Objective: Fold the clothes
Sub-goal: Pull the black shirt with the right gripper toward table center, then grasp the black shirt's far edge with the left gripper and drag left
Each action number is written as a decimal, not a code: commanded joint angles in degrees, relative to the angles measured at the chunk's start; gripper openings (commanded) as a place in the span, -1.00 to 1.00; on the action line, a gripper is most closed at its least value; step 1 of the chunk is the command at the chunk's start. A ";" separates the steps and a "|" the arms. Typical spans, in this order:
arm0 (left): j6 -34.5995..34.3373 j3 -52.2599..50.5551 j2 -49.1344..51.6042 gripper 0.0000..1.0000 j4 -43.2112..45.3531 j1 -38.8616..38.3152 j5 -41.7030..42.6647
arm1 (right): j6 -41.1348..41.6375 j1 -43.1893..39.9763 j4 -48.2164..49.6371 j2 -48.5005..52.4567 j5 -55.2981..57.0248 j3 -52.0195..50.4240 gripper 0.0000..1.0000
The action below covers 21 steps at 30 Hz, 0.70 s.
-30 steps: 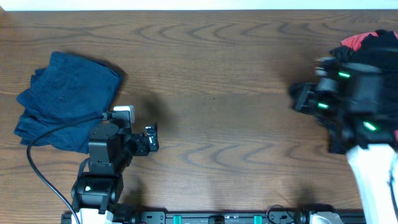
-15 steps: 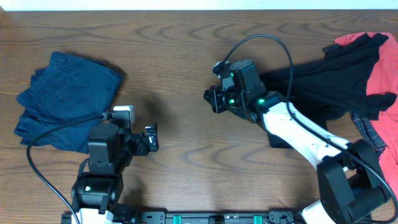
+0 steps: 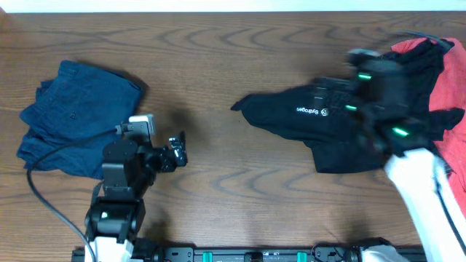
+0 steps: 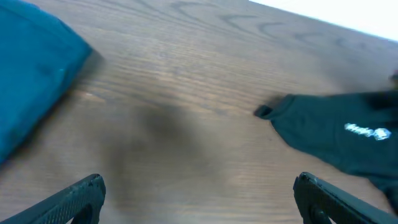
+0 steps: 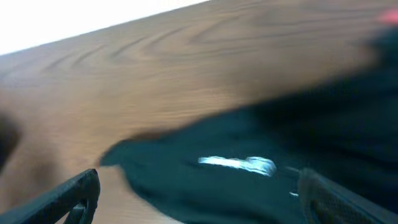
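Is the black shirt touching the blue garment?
No, the black shirt lies right of centre, well apart from the blue garment at the left.

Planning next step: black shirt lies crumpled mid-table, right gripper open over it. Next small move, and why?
Probably lower the right gripper onto the black shirt at its bunched right side and pinch an edge to spread it: it lies crumpled against the red garment, and the jaws stand open, holding nothing.

One navy garment, one black shirt, one red garment, two arms, left and right, one desk.
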 commanded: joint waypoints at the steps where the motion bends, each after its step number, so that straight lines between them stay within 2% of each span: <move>1: -6.14 0.85 5.44 0.96 3.15 -0.39 6.73 | -2.10 -6.47 -5.99 -4.13 2.78 0.33 0.99; 5: -11.54 0.85 15.58 0.96 11.98 -3.45 10.88 | -2.95 -13.64 -14.75 -6.69 4.07 0.31 0.99; 9: -17.59 0.85 26.05 0.96 22.01 -9.05 11.15 | -2.95 -18.21 -20.22 -6.73 7.39 0.31 0.98; 17: -31.80 0.85 47.45 0.96 45.20 -21.42 10.47 | -2.93 -20.44 -21.70 -6.75 7.69 0.31 0.98; 21: -35.89 0.87 57.18 0.96 59.06 -26.34 10.23 | -2.93 -20.46 -21.92 -6.75 7.69 0.31 0.98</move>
